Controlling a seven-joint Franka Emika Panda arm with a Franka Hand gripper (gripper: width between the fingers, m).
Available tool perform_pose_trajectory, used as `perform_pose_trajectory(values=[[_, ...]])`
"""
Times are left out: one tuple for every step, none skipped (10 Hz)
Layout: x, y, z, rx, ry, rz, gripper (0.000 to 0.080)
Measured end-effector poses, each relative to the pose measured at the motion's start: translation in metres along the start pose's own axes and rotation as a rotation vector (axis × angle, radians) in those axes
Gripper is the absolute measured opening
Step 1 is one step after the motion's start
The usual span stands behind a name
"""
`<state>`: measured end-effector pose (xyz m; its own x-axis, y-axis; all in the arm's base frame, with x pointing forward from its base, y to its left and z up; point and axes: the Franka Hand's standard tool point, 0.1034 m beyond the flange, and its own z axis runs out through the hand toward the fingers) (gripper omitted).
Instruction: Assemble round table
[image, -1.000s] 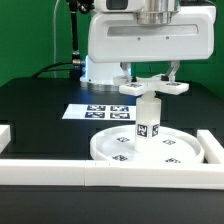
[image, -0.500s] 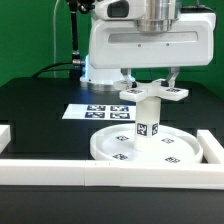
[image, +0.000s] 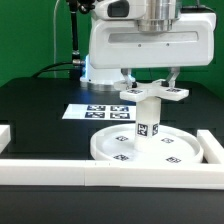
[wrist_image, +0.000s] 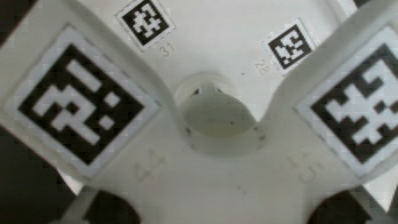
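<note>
Hanging just over the cross foot

The gripper (image: 153, 80) hangs right above the cross-shaped foot piece (image: 155, 92). Two dark fingers (image: 131, 75) show, one at each side of the foot piece, set apart. They squeeze it. The foot piece sits on top of the short thick leg (image: 148, 122). The leg stands upright near the middle of the big round disc (image: 103, 147). The disc lies on the black table (image: 40, 110), just inside the long white border bars (image: 60, 170). The marker board (image: 95, 112) lies flat behind the disc. In the wrist view the foot piece is very close, with black-and-white tags (wrist_image: 80, 95) on its arms.
</note>
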<state>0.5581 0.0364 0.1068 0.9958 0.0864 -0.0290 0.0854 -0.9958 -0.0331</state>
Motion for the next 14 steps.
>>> perform_pose_trajectory(values=[[0.0, 0.0, 0.0, 0.0, 0.0, 0.0, 0.0449], [0.0, 0.0, 0.0, 0.0, 0.0, 0.0, 0.0449], [0.0, 0.0, 0.0, 0.0, 0.0, 0.0, 0.0449], [0.0, 0.0, 0.0, 0.0, 0.0, 0.003, 0.0449], [0.0, 0.0, 0.0, 0.001, 0.0, 0.023, 0.0449], [0.0001, 0.0001, 0.0, 0.001, 0.001, 0.027, 0.0449], [0.0005, 0.0009, 0.0, 0.003, 0.005, 0.067, 0.0449], [0.0018, 0.0001, 0.0003, 0.011, 0.017, 0.209, 0.0449], [0.0022, 0.0, 0.0004, 0.015, 0.026, 0.319, 0.0449], [0.003, -0.0002, 0.0004, 0.027, 0.046, 0.453, 0.0449], [0.0033, -0.0004, 0.0006, 0.045, 0.057, 0.568, 0.0449], [0.0049, 0.0001, 0.0005, 0.065, 0.065, 0.689, 0.0449], [0.0061, 0.0004, 0.0005, 0.076, 0.073, 0.797, 0.0449], [0.006, 0.0004, 0.0004, 0.093, 0.067, 0.932, 0.0449]])
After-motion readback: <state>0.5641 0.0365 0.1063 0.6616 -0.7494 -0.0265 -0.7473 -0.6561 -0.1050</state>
